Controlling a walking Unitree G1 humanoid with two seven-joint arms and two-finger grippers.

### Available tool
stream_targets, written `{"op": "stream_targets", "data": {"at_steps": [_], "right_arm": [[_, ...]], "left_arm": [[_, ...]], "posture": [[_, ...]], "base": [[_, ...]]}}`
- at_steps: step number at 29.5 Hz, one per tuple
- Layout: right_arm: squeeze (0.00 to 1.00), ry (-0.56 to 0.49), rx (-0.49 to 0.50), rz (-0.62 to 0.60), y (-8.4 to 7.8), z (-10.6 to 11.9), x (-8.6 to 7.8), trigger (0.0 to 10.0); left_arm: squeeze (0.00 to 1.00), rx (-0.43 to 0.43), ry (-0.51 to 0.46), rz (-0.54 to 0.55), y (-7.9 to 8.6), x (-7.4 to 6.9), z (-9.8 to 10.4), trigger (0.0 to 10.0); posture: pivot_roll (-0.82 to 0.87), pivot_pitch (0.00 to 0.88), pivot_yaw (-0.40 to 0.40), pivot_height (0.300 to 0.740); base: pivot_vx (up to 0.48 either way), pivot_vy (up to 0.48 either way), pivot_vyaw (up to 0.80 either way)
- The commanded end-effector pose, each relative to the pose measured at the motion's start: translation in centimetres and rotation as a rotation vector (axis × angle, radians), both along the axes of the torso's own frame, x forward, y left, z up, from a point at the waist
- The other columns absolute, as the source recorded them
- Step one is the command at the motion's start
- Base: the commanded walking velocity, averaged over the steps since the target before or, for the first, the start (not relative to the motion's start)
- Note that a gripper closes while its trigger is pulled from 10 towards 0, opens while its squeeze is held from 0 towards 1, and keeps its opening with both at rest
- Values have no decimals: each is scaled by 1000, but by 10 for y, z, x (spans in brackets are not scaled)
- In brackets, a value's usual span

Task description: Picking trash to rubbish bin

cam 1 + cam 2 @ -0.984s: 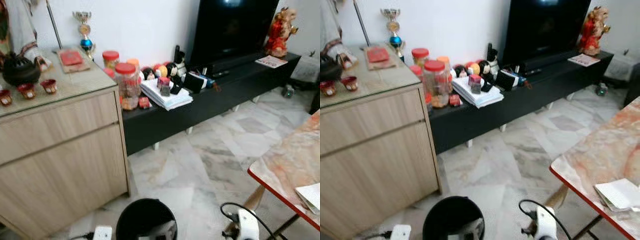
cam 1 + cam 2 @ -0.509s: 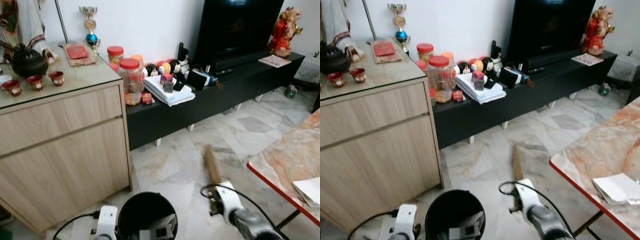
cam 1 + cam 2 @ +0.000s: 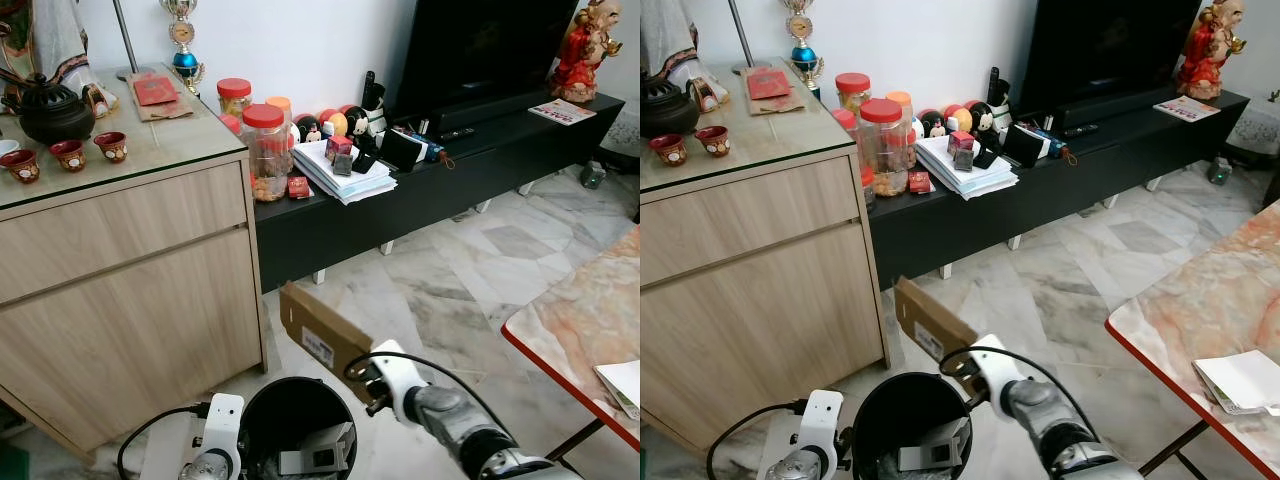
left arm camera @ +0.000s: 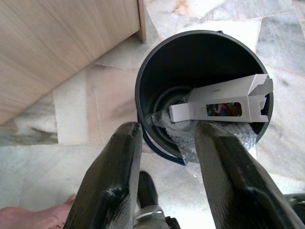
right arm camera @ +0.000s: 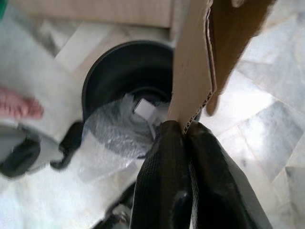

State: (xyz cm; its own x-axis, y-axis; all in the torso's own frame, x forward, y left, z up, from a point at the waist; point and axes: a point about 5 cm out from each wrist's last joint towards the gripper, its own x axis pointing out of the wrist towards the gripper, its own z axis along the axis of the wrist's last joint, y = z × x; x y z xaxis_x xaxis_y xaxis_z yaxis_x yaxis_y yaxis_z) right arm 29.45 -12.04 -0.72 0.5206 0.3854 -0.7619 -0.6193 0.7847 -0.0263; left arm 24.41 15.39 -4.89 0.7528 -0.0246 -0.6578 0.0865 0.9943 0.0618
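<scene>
A flat brown cardboard piece (image 3: 318,336) with a white label hangs tilted just above the far right rim of the black rubbish bin (image 3: 262,425). My right gripper (image 5: 184,128) is shut on the cardboard's lower edge, and its silver wrist (image 3: 400,375) reaches in from the right. Inside the bin lie a white window box (image 4: 220,104) and bubble wrap (image 5: 110,130). My left gripper (image 4: 167,131) hovers open over the bin's near left rim with nothing between its fingers (image 4: 119,167).
A light wooden cabinet (image 3: 120,290) stands close behind the bin on the left. A black TV bench (image 3: 450,180) runs along the wall. A red-rimmed table (image 3: 585,320) with paper juts in at the right. A person's bare foot (image 5: 16,102) rests on the marble floor beside the bin.
My right arm has swung the cardboard from over the floor at the right to above the bin's rim. The left wrist has come up beside the bin. The camera shifted slightly.
</scene>
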Motion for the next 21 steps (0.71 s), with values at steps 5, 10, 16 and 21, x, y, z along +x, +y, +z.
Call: {"op": "stream_targets", "data": {"at_steps": [5,10,16,21], "right_arm": [[0,-11,-88,96,2,2,2,10000],[0,-3,-92,142,7,2,1,10000],[0,7,-113,195,12,1,-1,10000],[0,21,-157,224,10,-2,-4,10000]], "left_arm": [[0,-18,20,-21,-3,-6,-4,10000],[0,-26,21,-19,-3,-6,-4,10000],[0,-34,24,-15,-2,-7,-5,10000],[0,-41,25,-17,-3,-7,-5,10000]], "posture": [[-18,50,-93,740],[-19,46,-97,740],[-18,40,-102,740],[-17,41,-103,740]], "base": [[0,0,0],[0,0,0],[0,0,0],[0,0,0]]}}
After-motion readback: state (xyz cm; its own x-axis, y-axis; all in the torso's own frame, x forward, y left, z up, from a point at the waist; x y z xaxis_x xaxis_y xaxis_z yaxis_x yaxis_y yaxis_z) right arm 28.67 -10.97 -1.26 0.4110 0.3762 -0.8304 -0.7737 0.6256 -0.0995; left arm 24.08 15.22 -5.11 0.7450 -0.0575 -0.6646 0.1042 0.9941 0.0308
